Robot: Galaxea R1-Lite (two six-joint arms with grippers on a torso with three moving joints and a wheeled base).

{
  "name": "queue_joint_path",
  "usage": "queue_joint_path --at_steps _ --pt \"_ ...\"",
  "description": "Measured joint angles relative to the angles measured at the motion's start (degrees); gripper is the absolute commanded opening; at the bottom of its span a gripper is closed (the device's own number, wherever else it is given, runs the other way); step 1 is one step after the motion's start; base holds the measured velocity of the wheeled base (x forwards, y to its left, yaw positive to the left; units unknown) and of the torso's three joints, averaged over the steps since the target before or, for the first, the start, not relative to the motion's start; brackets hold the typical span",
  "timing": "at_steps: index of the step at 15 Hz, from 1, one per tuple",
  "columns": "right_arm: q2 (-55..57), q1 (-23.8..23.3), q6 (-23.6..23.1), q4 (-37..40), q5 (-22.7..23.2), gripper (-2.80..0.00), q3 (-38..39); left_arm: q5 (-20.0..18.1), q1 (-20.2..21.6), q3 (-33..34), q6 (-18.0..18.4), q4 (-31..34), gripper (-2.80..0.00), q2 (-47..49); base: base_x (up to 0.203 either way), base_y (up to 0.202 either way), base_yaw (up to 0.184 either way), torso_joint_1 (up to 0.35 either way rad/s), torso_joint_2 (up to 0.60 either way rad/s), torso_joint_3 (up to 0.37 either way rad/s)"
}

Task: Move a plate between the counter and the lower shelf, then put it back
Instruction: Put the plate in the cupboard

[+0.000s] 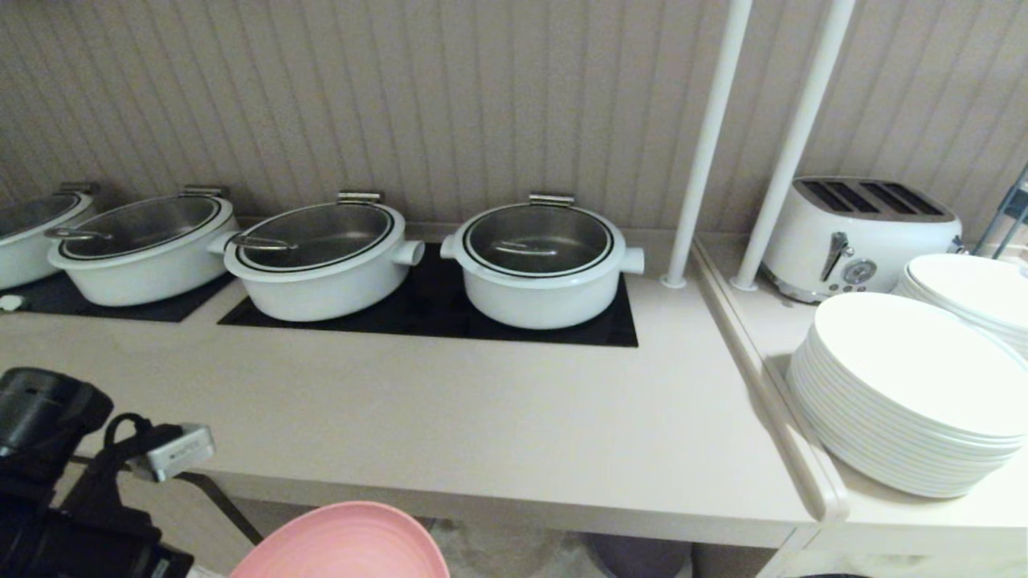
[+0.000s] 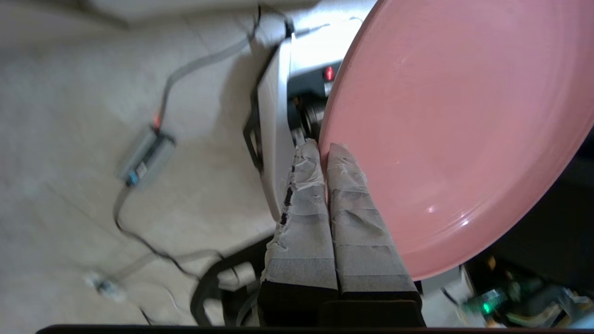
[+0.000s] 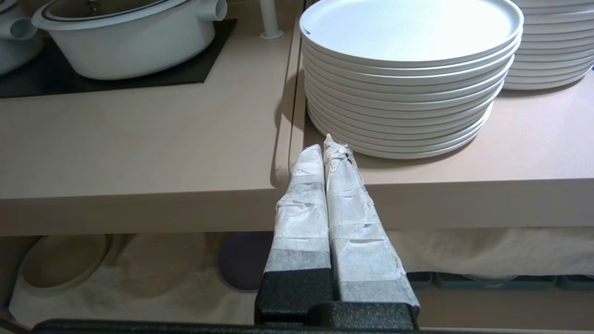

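Your left gripper (image 2: 325,150) was pinched tight on the rim of the plate (image 2: 455,139), one taped finger on each face of it, and only the left wrist view showed you that grip. That same view looked past the plate at pale floor, a loose cable with a small grey adapter (image 2: 145,157) on it, and part of the robot's own base. From the head view you saw just the dark bulk of the left arm (image 1: 56,482) at the lower left and the upper arc of the plate (image 1: 345,542) at the bottom edge, held in the air below and in front of the counter (image 1: 482,433), not resting on anything.

Further along, the head view gave you what neither wrist camera took in whole: four white pots with glass lids in a row on the black hob panels (image 1: 418,309), two white poles (image 1: 707,144), then the narrower top with a white toaster (image 1: 859,233) and two stacks of white plates (image 1: 907,393).

Your right gripper (image 3: 325,146) appeared only in its own wrist view, fingers pressed together on nothing, hanging in front of the seam between the two tops. That view looked under the counter into the lower shelf (image 3: 162,273), where a beige plate (image 3: 60,262) and a purple plate (image 3: 243,262) lay on the white cloth, well apart.
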Motion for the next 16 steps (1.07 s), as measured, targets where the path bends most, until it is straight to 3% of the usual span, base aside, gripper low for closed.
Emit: queue_joint_path --at_steps 10,16 --pt "0.0 0.05 0.0 0.01 -0.02 -2.8 0.0 0.16 -0.06 0.71 2.64 12.63 -2.8 -5.48 0.0 0.0 0.0 0.0 0.0 0.0" --pt "0.0 0.02 -0.02 0.0 -0.02 -2.8 0.0 -0.05 -0.09 0.88 2.64 14.76 -2.8 -8.27 0.0 0.0 0.0 0.0 0.0 0.0"
